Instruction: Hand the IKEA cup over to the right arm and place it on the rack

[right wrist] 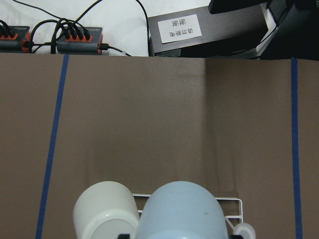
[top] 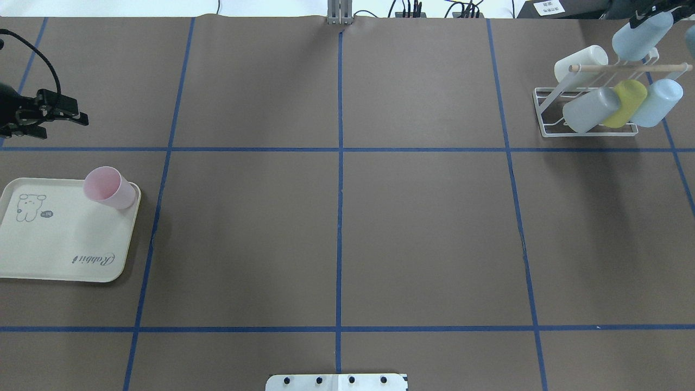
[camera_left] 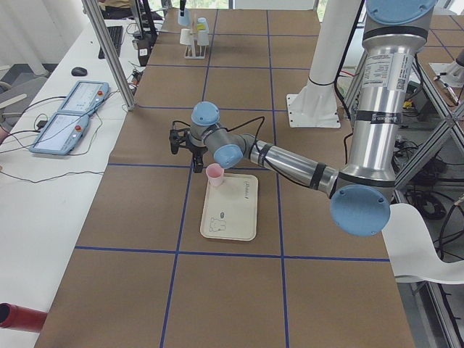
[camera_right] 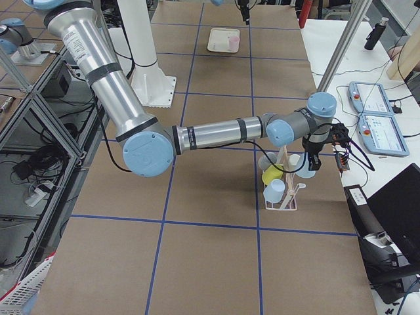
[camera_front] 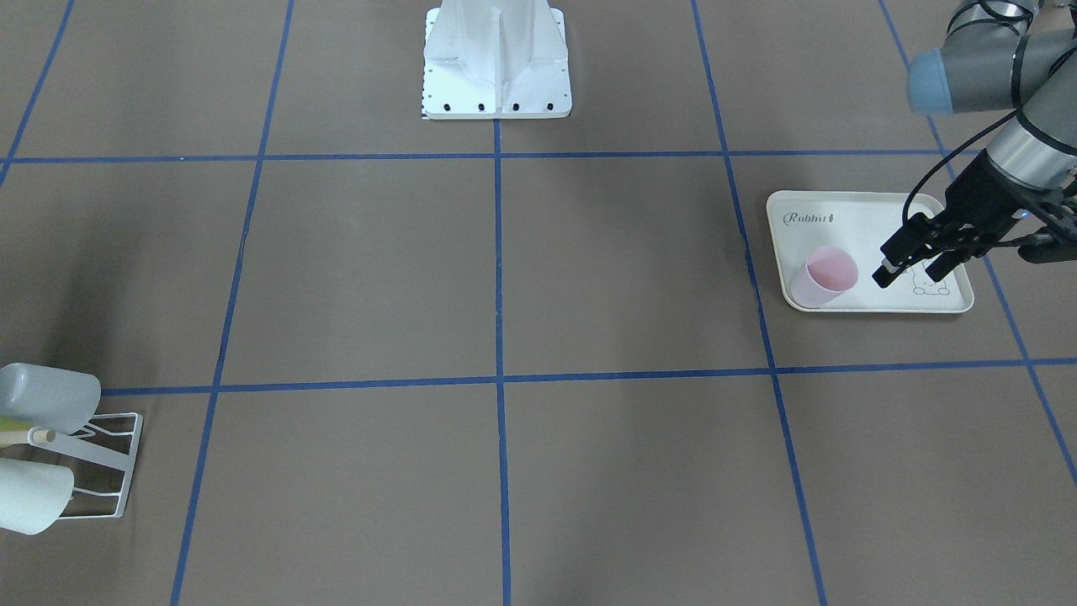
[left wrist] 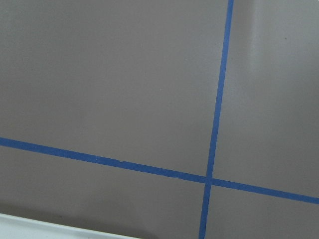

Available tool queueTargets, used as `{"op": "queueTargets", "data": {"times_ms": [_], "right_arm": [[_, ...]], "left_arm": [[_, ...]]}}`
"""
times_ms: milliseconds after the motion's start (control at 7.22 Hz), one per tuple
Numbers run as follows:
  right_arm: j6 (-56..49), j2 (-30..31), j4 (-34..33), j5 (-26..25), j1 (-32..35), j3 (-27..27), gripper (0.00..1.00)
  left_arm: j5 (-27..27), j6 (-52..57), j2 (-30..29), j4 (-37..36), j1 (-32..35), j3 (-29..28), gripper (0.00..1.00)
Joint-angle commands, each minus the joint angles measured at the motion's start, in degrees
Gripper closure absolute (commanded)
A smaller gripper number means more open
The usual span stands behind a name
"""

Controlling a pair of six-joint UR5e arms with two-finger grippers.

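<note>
Brown tabletop [top: 244,244] gridded with blue tape [top: 340,217], a white bench [camera_left: 43,217] running alongside.

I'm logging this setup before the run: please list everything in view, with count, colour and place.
pink cup: 1, pink, in a corner of the tray.
tray: 1, cream with rabbit print, robot's left side.
rack: 1, white wire with wooden rod, robot's right side.
rack cups: at least 5; white, grey, yellow-green, two light blue.
table: 1, brown with blue tape grid.
left gripper: 1, black, open, in the air near the pink cup.
right gripper: 1, black, at the rack's top, by a light blue cup; open or shut unclear.
</note>
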State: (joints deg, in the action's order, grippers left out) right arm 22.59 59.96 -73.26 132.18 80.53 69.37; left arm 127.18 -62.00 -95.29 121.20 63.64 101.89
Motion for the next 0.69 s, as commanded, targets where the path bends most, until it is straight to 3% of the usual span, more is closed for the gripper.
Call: {"op": "queueTargets", "data": {"times_ms": [0,277,554], "right_arm": [[0.0,0.1,0.0,0.3,0.0,-0.6,1.0],[0.0,0.1,0.0,0.4,-0.4,-1.2,1.0],[0.0,0.2,0.0,0.4,-0.6,-1.3,0.93]], "left_arm": [[0.0,-0.1,-0.1,0.0,0.0,0.1,0.02],[0.0,-0.1,-0.1,0.0,0.0,0.1,0.02],[0.0,-0.1,-0.1,0.0,0.0,0.1,0.02]]}}
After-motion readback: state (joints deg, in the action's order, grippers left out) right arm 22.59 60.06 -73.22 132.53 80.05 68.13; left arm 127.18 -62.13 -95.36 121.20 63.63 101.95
